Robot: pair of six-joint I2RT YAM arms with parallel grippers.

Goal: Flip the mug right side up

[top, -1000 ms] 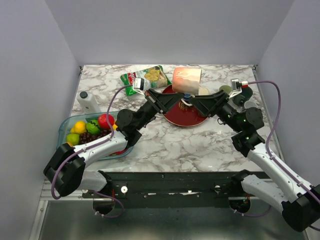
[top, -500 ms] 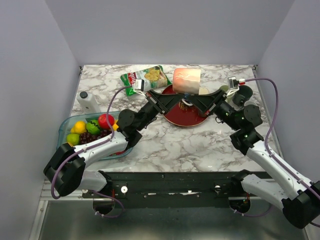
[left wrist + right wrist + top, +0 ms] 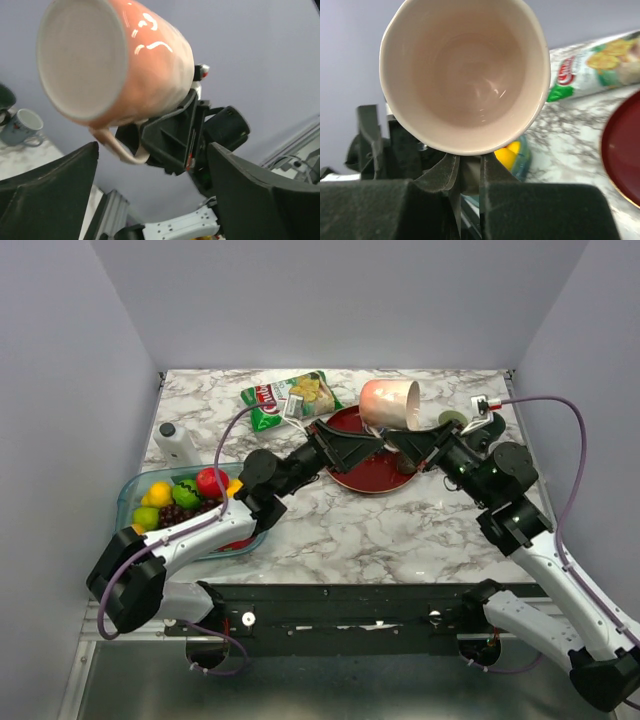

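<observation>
Top external view: clamping the right end effector (image 3: 400,437) shut on the handle of the mug (image 3: 390,403), holding it tilted in the air over the far rim of the red plate (image 3: 355,468), upper centre of the frame. Hovering the left end effector (image 3: 378,444) just beside it, over the plate. Sharing the tabletop (image 3: 340,530) with a chip bag (image 3: 290,398) at upper left.

Left wrist view: looking at the mug's (image 3: 115,60) base at upper left, handle pointing down. Spreading the left fingers (image 3: 55,190) wide apart at the lower corners, gripping nothing.

Right wrist view: facing into the mug's (image 3: 465,75) open mouth, upper middle. Pinching its handle between the fingers (image 3: 447,180) at bottom centre.
</observation>
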